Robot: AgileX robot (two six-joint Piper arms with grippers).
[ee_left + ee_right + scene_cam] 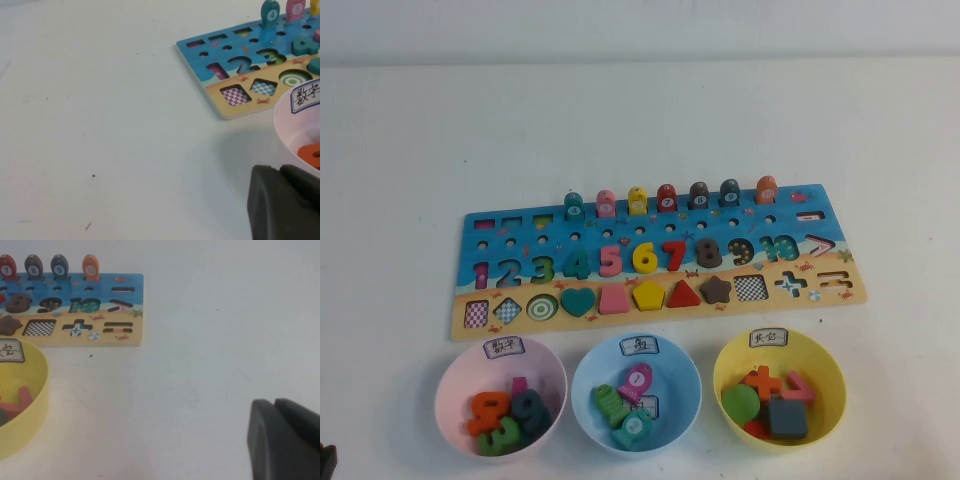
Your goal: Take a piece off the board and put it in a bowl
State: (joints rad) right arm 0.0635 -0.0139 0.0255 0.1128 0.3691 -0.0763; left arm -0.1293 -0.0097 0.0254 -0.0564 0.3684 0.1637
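**Puzzle board, three bowls, both arms parked low**

A white table [640, 110] fills the scene. Across its middle lies the board [660, 262], a long wooden rectangle, blue with a tan strip along its near edge. Coloured numbers run along the centre, and shapes sit in the tan strip. A row of seven fish pegs stands upright along the far edge.

Three round bowls sit in a row just near of the board. The pink bowl [455, 385] is on the left and holds number pieces. The light blue bowl [588, 385] is in the middle, with a small white label on its far rim, and holds several fish pegs. The yellow bowl [825, 385] is on the right and holds sign and shape pieces.

The piece [766, 190] is the orange fish peg with a rounded top and a white number circle. It stands at the right end of the peg row, on the board.

The left gripper [285, 205] sits low beside the pink bowl, left of the board; its fingers are closed. The right gripper [285, 440] sits low over bare table right of the yellow bowl, fingers closed and empty.
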